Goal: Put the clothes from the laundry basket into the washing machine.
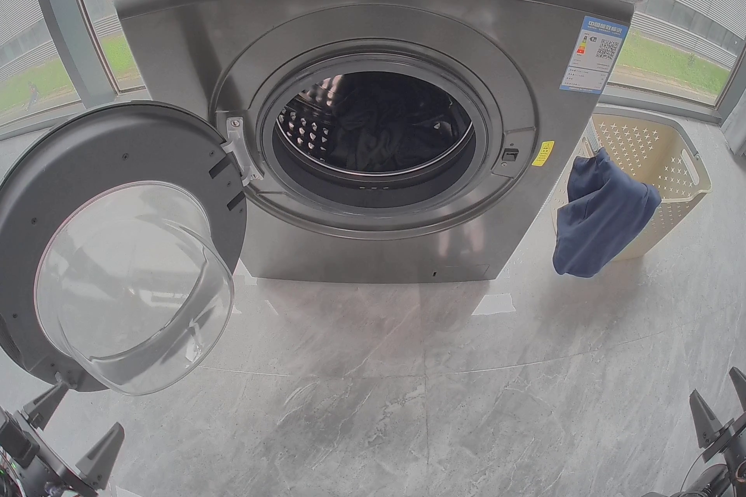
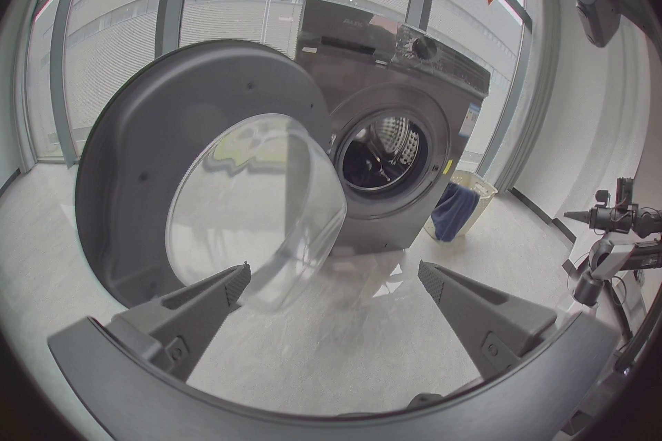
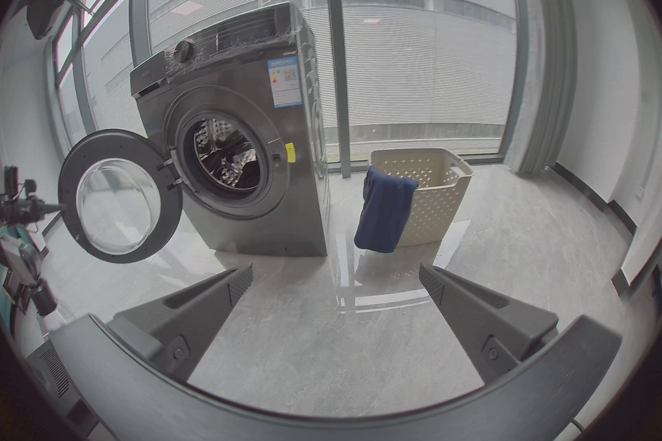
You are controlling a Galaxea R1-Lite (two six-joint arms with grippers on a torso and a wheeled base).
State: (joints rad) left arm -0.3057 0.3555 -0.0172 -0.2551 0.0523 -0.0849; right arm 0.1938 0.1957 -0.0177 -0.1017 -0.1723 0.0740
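Observation:
A grey front-loading washing machine (image 1: 373, 17) stands ahead with its round door (image 1: 116, 242) swung wide to the left. Dark clothes (image 1: 388, 122) lie inside the drum. To the machine's right stands a cream laundry basket (image 1: 668, 157), and a dark blue garment (image 1: 602, 211) hangs over its near rim. My left gripper (image 2: 334, 277) is open and empty, low at the left, in front of the door. My right gripper (image 3: 334, 280) is open and empty too, low at the right, well short of the basket (image 3: 431, 187) and the blue garment (image 3: 383, 208).
Grey marble-look floor (image 1: 404, 382) spreads between me and the machine. Tall windows and frames stand behind the machine. The open door (image 2: 200, 167) juts out into the left side of the floor. A wall runs along the far right.

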